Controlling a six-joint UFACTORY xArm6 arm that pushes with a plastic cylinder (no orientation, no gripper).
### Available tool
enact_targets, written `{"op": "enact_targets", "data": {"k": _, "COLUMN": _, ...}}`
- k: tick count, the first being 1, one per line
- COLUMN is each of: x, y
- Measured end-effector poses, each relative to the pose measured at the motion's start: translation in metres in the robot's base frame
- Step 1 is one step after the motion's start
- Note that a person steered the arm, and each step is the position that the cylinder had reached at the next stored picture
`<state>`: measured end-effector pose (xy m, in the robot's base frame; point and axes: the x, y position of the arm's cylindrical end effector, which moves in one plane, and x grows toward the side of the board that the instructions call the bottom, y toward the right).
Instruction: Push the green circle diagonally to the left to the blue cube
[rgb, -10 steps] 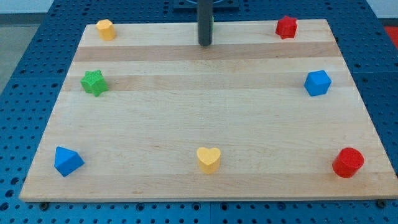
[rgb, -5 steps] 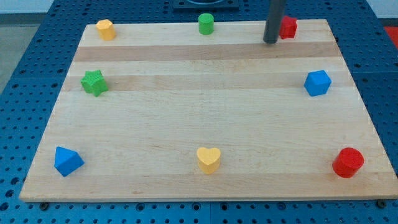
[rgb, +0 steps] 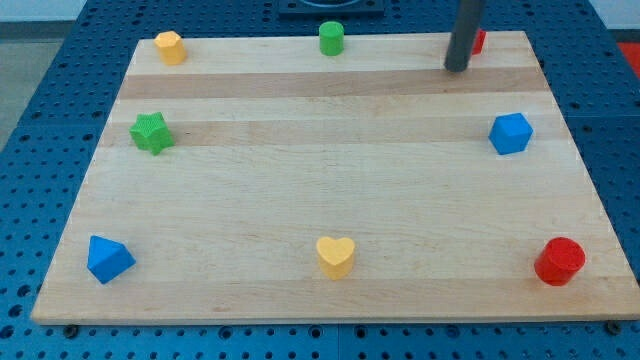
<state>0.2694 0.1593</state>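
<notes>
The green circle (rgb: 331, 39), a short green cylinder, stands at the top edge of the wooden board (rgb: 320, 190), near the middle. A blue cube (rgb: 510, 133) sits near the right edge. Another blue block (rgb: 108, 259), wedge-like, sits at the bottom left. My tip (rgb: 457, 68) is at the top right, far to the right of the green circle, right in front of a red block (rgb: 478, 40) that it mostly hides. It touches neither blue block.
A yellow block (rgb: 170, 46) is at the top left, a green star (rgb: 151, 132) at the left, a yellow heart (rgb: 336, 256) at the bottom middle, a red cylinder (rgb: 559, 261) at the bottom right. Blue pegboard surrounds the board.
My tip has moved right along the top edge, from in front of the green circle to in front of the red block. The green circle is now uncovered. Only the red block has moved, slightly to the right.
</notes>
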Motion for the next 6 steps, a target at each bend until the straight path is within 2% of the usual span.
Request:
{"op": "enact_targets", "data": {"k": 1, "x": 0.011, "y": -0.061}}
{"op": "enact_targets", "data": {"k": 3, "x": 0.019, "y": -0.234}}
{"op": "enact_targets", "data": {"k": 4, "x": -0.028, "y": -0.272}}
{"op": "enact_targets", "data": {"k": 5, "x": -0.074, "y": -0.261}}
{"op": "enact_targets", "data": {"k": 6, "x": -0.078, "y": -0.251}}
